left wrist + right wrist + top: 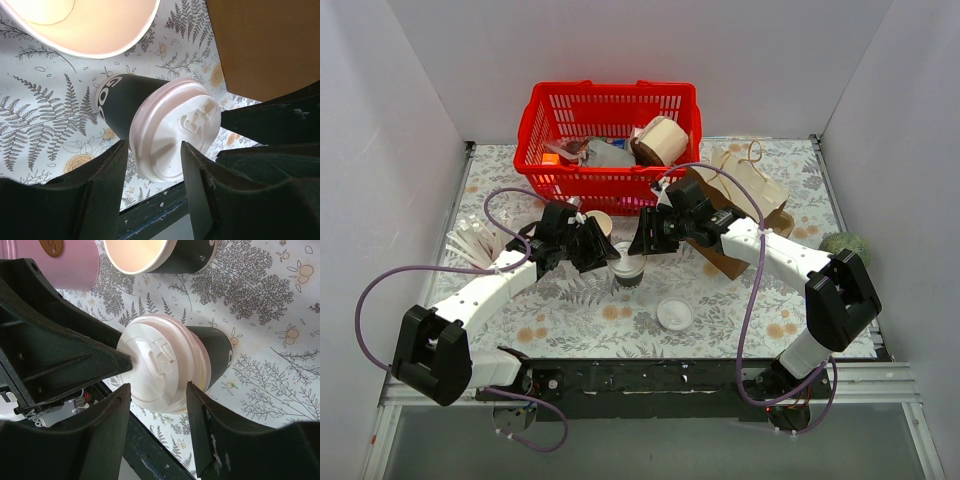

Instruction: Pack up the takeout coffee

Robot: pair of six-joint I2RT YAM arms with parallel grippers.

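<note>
Both left fingers (105, 190) and right fingers (110, 430) stand apart at takeout coffee (629, 270) on floral cloth (590, 320) between white walls (620, 60).

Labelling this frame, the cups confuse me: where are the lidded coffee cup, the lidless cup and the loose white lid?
lidded coffee cup (175, 130), left wrist view, on its white lid's top.
lidless cup (140, 252), right wrist view, on its cream inside.
loose white lid (674, 314), top external view, on its centre.
</note>
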